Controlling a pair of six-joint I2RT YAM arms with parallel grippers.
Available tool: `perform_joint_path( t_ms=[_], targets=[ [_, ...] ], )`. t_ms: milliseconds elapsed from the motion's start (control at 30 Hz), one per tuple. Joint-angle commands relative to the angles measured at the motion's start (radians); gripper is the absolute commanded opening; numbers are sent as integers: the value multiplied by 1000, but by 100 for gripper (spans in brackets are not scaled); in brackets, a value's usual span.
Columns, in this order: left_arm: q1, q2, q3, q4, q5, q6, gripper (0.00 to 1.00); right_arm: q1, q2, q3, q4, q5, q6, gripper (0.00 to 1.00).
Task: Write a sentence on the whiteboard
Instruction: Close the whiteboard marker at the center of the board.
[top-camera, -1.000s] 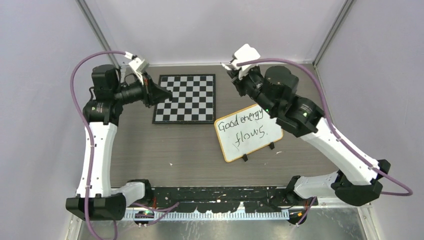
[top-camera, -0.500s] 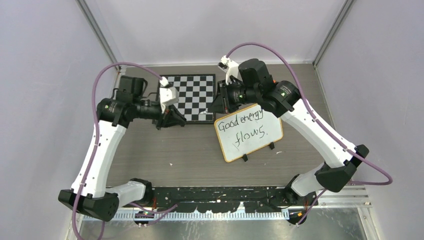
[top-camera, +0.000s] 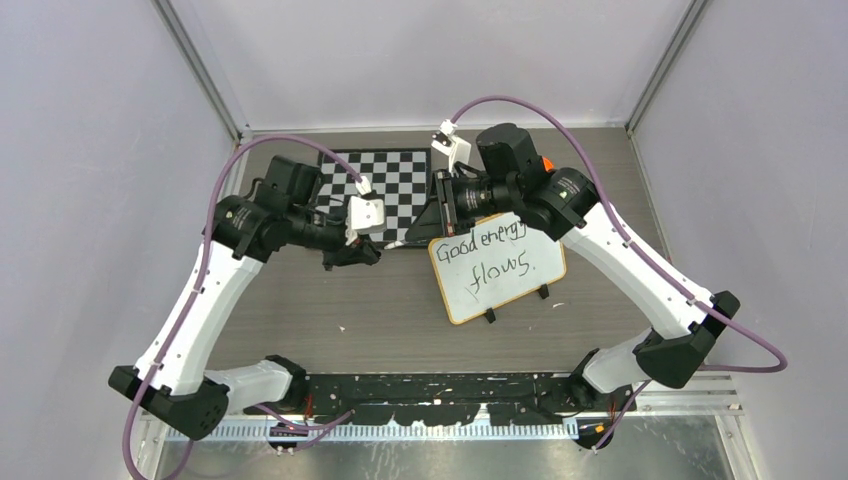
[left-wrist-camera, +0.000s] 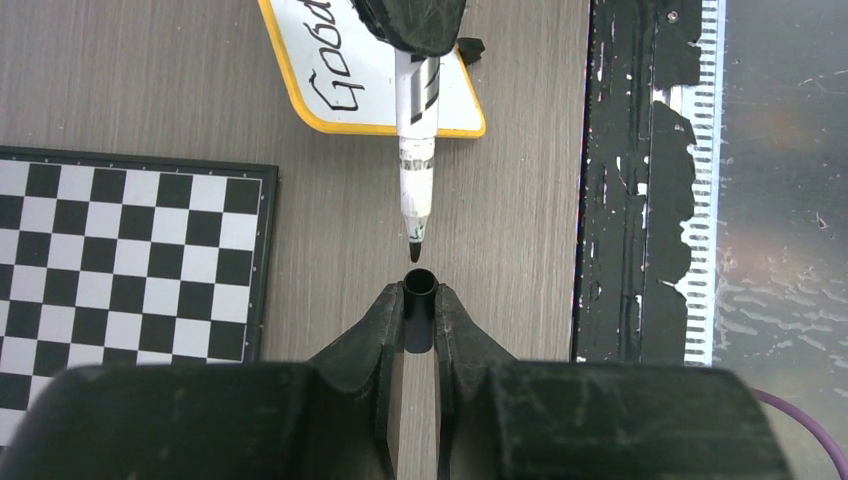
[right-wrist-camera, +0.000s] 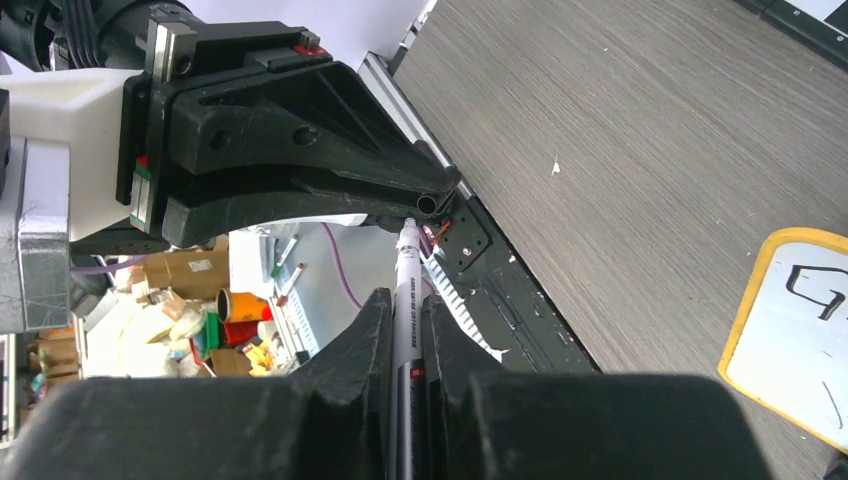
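The whiteboard (top-camera: 498, 263) with its yellow-orange rim stands right of centre and reads "Good energy flows." It also shows in the left wrist view (left-wrist-camera: 350, 70) and the right wrist view (right-wrist-camera: 795, 330). My right gripper (top-camera: 437, 215) is shut on a white marker (right-wrist-camera: 408, 300), tip bare and pointing left. My left gripper (top-camera: 368, 252) is shut on the black marker cap (left-wrist-camera: 420, 300), its open end facing the marker tip (left-wrist-camera: 414, 250). Tip and cap are a small gap apart, above the table left of the board.
A black-and-white chessboard (top-camera: 385, 195) lies at the back centre, just behind both grippers. A black rail (top-camera: 430, 390) runs along the near table edge between the arm bases. Grey walls enclose the table on three sides.
Both arms swung in from the back of the table toward the middle. The left gripper with the cap moved right and nearer; the marker tip and cap now face each other closely.
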Motion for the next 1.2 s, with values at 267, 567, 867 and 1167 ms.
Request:
perform_joint_path(
  t_ms=[267,567,867,1167],
  targets=[
    [-43,21,74,-35,-57,-24,0,4,-10,8,29,-7,29,0],
    [-66,40,97,-41,-92,-25,0,14,10,39,-9,29,-1,0],
    [-75,40,102,-48,-92,-25,0,28,18,51,-28,65,-41,0],
    [-93,55,105,-49,-107,-28,0,41,30,64,-31,70,-53,0]
  ],
)
